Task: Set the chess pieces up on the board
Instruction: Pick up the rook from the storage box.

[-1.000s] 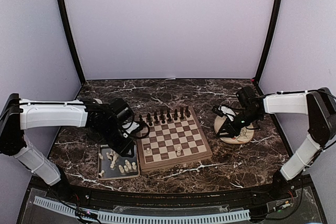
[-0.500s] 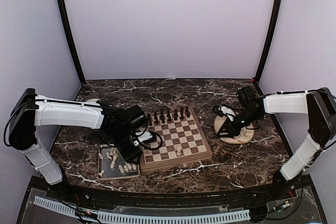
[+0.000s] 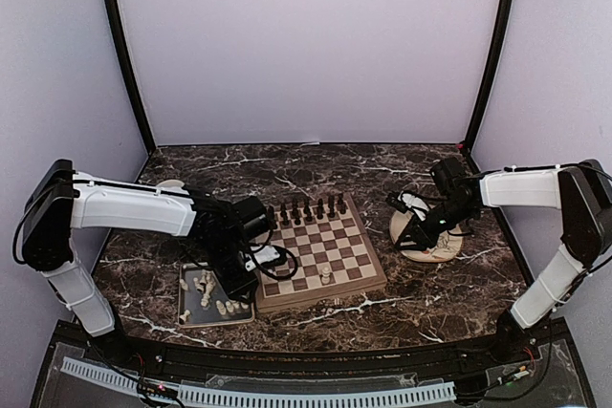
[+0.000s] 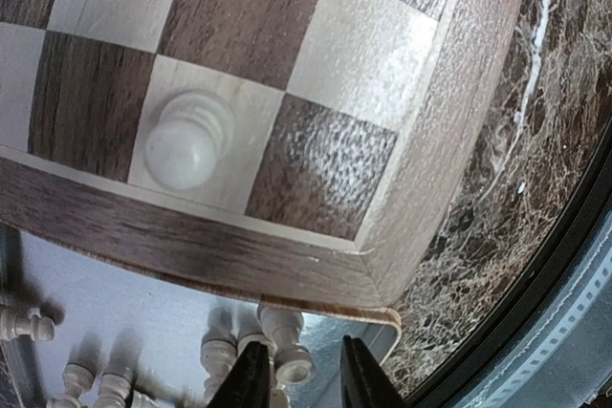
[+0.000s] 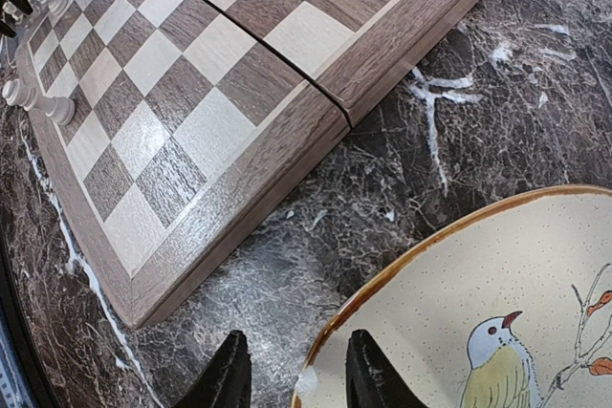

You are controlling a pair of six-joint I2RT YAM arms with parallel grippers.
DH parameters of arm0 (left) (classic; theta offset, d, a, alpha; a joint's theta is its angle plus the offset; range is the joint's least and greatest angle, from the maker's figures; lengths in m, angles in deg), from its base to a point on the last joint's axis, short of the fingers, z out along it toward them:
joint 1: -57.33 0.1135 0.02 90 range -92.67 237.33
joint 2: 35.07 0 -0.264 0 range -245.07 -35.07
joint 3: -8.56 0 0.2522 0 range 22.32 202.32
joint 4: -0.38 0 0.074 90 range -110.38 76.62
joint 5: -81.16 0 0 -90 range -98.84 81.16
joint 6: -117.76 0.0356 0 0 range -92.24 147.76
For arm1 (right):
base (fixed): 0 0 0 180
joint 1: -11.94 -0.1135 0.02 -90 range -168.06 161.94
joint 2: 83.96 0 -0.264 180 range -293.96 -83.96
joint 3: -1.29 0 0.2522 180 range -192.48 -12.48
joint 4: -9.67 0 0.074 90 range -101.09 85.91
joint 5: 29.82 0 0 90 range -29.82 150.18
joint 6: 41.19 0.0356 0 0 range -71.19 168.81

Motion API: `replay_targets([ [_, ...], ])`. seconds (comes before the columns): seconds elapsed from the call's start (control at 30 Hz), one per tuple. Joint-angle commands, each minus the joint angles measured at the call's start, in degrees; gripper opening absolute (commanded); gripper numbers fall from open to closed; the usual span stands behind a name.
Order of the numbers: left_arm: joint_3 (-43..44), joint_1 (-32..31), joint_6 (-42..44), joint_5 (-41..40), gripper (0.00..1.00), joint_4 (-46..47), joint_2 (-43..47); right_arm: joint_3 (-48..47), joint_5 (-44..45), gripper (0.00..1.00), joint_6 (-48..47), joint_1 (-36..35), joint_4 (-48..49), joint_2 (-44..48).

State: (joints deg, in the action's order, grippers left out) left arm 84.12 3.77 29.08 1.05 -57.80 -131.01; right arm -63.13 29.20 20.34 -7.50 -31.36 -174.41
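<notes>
Tray (image 4: 115,303): white pcs (image 4: 287,358) at L gripper (image 4: 298,381)

Board (image 5: 191,93): wood, grain plain in both tan and dark squares, satin finish with soft patches of glare. White piece (image 4: 186,140) standing on it: cream, turned, smooth, faint sheen. Table (image 5: 459,112): dark brown marble look, white veins, polished and mildly reflective. Tray (image 4: 124,293): grey, smooth, matt, metal by its look. Plate (image 5: 449,303): glazed ceramic, cream with fine speckle, brown rim, painted bird. Arm shells (image 3: 124,205): white plastic, smooth.
</notes>
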Motion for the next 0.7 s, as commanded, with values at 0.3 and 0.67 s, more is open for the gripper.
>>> replay_targets([
  [0.3, 0.17, -0.76, 1.58, -1.14, 0.12, -2.51, -0.66, -0.68, 0.11, 0.35, -0.71, 0.18, -0.51, -0.51],
  [0.67, 0.58, -0.76, 0.73, 0.47, 0.0, -3.09, 1.74, -0.77, -0.03, 0.35, -0.61, 0.19, -0.46, -0.5],
])
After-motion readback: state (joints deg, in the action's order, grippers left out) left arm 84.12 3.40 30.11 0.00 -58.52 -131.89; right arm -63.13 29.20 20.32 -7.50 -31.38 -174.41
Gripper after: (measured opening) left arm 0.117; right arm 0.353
